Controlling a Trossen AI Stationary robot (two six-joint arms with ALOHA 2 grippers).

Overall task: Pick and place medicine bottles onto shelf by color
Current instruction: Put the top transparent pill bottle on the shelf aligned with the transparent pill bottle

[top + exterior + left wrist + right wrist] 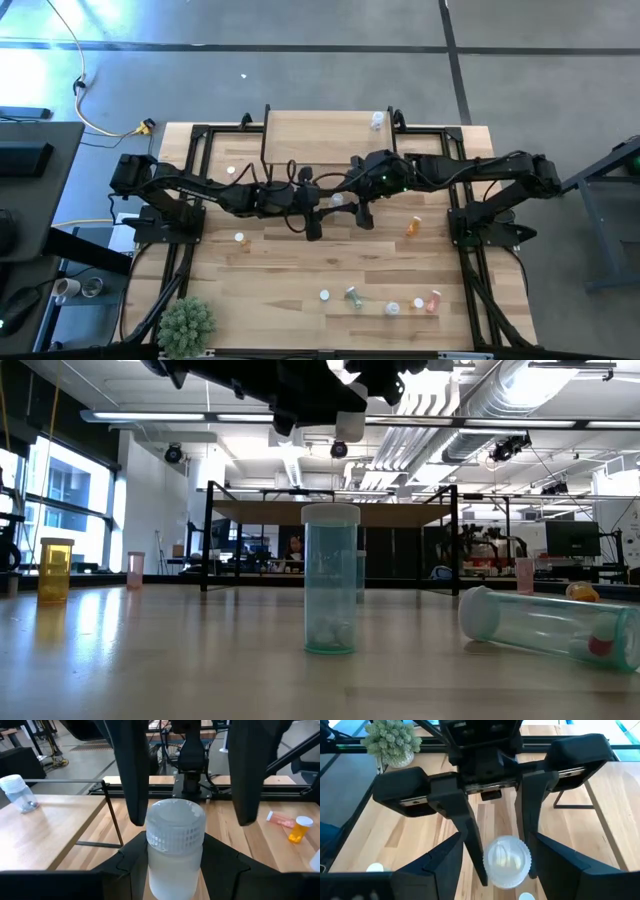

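Mid-desk (300,270), the left end effector (318,212) is clamped on a clear medicine bottle (175,850), held above the surface just in front of the shelf (320,135). Facing it, the right end effector (352,203) has its fingers spread wide to either side of that bottle's white cap (507,860), though whether they touch it cannot be told.

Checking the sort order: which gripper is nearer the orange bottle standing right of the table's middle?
Right. The right gripper hangs just left of the orange bottle. The left gripper, shut on a clear bottle, sits farther left, beyond it.

Both arms meeting mid-table over a white-capped bottle (338,200), shelf (320,135) behind, plant (186,322) at front corner
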